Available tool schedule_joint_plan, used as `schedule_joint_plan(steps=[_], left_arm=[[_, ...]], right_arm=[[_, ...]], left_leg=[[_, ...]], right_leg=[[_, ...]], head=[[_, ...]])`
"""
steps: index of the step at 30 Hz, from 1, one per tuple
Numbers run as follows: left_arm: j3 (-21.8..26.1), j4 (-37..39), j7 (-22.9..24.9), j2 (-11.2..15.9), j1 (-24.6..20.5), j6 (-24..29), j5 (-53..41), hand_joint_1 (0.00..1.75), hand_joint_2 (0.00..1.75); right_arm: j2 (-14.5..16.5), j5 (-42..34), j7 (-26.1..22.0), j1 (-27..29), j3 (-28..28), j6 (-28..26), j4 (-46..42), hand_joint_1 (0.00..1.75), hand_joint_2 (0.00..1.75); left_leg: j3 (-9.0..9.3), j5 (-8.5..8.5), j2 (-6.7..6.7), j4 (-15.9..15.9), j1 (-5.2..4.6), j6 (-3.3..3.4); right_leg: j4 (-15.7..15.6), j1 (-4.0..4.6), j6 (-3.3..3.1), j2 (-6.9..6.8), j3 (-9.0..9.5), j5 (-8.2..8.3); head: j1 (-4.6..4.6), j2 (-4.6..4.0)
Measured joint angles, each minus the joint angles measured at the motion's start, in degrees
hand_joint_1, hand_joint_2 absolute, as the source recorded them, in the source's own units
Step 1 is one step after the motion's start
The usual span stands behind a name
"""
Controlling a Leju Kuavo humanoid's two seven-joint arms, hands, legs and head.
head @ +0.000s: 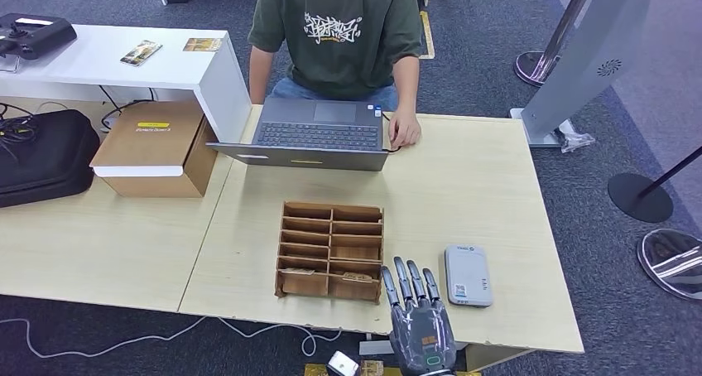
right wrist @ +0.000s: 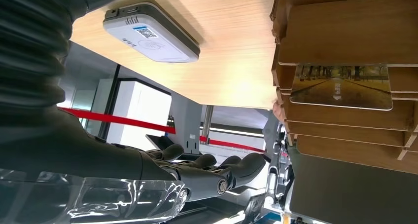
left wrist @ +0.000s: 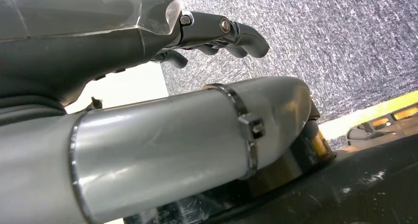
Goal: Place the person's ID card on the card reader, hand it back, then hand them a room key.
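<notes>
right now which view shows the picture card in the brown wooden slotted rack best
The right wrist view: the tree-lined road picture card sits close and sharp, poking from a slot of the brown wooden slotted rack. The head view shows it as a small unclear patch. The left wrist view faces carpet.

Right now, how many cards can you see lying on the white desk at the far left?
2. One card lies near the middle of the white desk; the other card lies toward its right end. Others may lie beyond the frame.
</notes>
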Motion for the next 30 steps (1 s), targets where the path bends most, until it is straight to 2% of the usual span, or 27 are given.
schedule_joint_plan(steps=[4, 14, 21, 30], left_arm=[[0.00, 0.00, 0.07, -0.01, -0.04, -0.10, -0.02, 0.00, 0.00], [-0.07, 0.00, 0.19, -0.13, -0.23, -0.46, -0.13, 0.00, 0.00], [-0.64, 0.00, 0.97, -0.38, -0.57, -1.26, -0.58, 0.00, 0.00], [-1.23, 0.00, 1.18, -0.53, -0.80, -1.50, -0.67, 0.00, 0.00]], right_arm=[[1.32, 0.00, -3.06, -0.63, -0.50, -2.44, 2.01, 0.00, 1.75], [7.89, 0.00, -11.29, -3.89, -3.02, -9.23, 10.98, 0.00, 1.75], [12.44, 0.00, -13.07, -5.69, -4.78, -10.33, 15.63, 0.00, 1.75], [15.14, 0.00, -13.26, -7.58, -6.05, -9.92, 18.58, 0.00, 1.75]], left_leg=[[0.01, 0.00, 0.02, 0.00, 0.01, 0.00], [0.02, 0.01, 0.03, 0.00, 0.02, -0.01], [0.02, 0.01, 0.02, 0.00, 0.02, -0.01], [0.02, 0.01, 0.02, 0.00, 0.02, -0.01]], right_leg=[[0.01, 0.01, 0.00, 0.02, 0.00, 0.00], [0.03, 0.02, -0.01, 0.02, 0.02, 0.00], [0.03, 0.02, -0.01, 0.01, 0.03, 0.00], [0.03, 0.02, -0.01, 0.02, 0.02, 0.00]], head=[[0.00, 0.00], [0.00, 0.00], [0.00, 0.00], [0.00, 0.00]])
